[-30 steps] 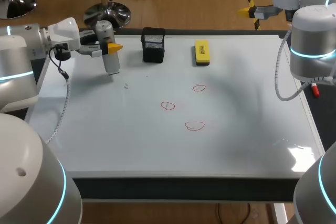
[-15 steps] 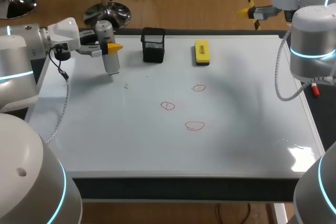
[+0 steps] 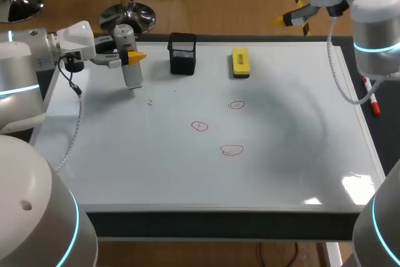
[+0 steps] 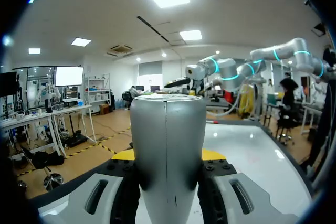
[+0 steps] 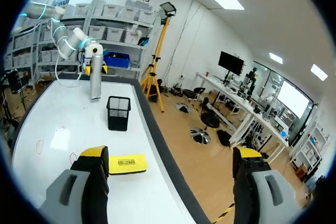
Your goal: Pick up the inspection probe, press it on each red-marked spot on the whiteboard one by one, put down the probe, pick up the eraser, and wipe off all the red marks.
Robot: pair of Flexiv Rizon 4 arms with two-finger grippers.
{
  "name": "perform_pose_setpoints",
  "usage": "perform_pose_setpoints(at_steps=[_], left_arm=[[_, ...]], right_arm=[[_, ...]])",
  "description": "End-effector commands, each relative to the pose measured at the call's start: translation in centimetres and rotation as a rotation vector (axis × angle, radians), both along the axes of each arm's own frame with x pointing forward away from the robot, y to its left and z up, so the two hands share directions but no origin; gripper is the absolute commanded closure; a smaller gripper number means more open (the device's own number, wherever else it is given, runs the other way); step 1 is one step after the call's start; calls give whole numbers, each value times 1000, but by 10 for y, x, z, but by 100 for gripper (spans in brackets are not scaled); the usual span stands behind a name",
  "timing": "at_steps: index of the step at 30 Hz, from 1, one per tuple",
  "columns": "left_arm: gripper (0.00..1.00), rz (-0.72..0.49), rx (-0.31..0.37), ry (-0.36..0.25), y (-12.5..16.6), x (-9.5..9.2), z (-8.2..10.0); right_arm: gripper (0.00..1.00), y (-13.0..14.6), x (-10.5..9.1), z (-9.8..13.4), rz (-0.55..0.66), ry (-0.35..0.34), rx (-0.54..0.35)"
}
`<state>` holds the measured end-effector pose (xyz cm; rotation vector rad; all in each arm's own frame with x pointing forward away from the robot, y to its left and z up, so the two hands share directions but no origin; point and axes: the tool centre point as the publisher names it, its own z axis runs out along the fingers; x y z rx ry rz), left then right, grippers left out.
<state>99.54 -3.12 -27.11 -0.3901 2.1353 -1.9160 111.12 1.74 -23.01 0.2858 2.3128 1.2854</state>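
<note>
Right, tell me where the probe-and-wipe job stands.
Done: the probe is picked up, upright in the left gripper, which is shut on it over the far left corner of the whiteboard. In hand: holding the probe still; the probe is far from all three marks. Left: pressing the red marks, putting the probe down, then wiping with the eraser, lying at the far edge. The right gripper is open, empty.

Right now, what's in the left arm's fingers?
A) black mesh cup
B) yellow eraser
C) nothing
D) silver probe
D: the silver probe is clamped upright between the left arm's fingers, while the yellow eraser and black mesh cup sit untouched on the whiteboard.
</note>
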Motion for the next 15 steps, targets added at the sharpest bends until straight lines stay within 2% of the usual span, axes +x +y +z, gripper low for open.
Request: perform_pose_setpoints(at_steps=[1,11,13,15], left_arm=[[100,1,-1,-2,0,0,1],[100,1,-1,-2,0,0,1],[100,1,-1,-2,0,0,1],[100,1,-1,-2,0,0,1]], right_arm=[[0,7,2,1,248,113,-113],[0,30,-11,-13,534,177,-302],[0,34,-14,-16,579,191,-312],[0,36,-18,-21,647,194,-376]])
